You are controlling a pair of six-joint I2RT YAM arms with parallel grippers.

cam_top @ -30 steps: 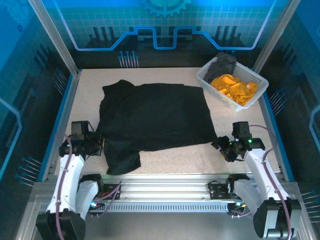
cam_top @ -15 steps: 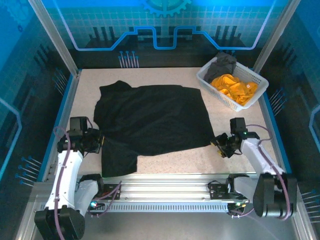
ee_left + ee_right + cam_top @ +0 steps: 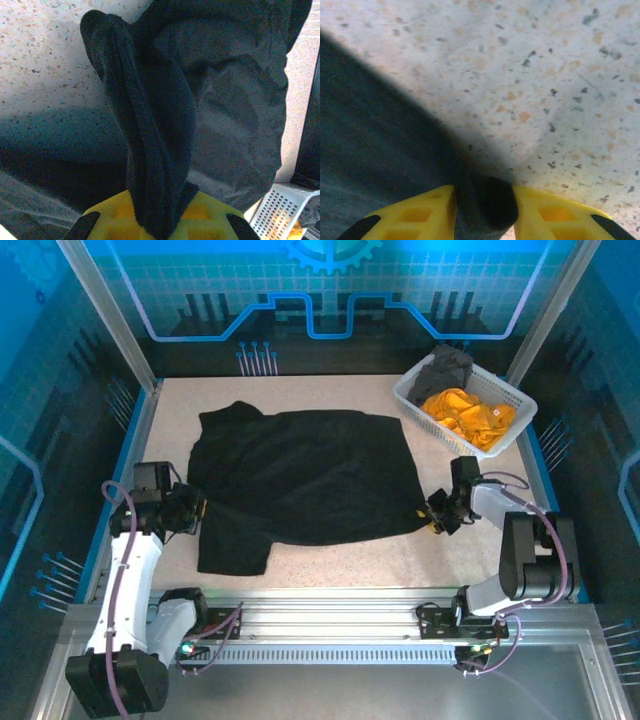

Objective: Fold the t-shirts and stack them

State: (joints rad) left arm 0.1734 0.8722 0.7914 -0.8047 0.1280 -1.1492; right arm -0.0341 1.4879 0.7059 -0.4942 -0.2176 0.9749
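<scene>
Black t-shirt (image 3: 300,475), spread nearly flat over the middle of the table (image 3: 340,565), is seen with a gripper at each end of its near side. At the left, a thick rolled fold of the cloth is clamped between the yellow pads (image 3: 207,214) of the left gripper (image 3: 190,512), whose jaws are fully closed on it. At the right, the near right corner of the garment is between the fingers of the right gripper (image 3: 437,512), which are still closing on it. In the right wrist view a narrow tuck of dark cloth is shown filling the gap between that gripper's pads (image 3: 415,215), with the jaws drawing in on it from both sides, low over the speckled tabletop.

The two grip points are judged to be set well apart so that the cloth can be kept taut and lifted evenly for a first fold, without sagging in the middle.

The garment's long axis is laid across the table, from left to right. The flaps at the far left and near left are taken to be its sleeves, so the neck end is judged to point left and the hem right, toward the white lattice basket (image 3: 452,443). That basket is set at the far right corner, and the orange-yellow t-shirt (image 3: 465,412) and dark grey t-shirt (image 3: 445,365) are held in it, crumpled and not yet folded.
</scene>
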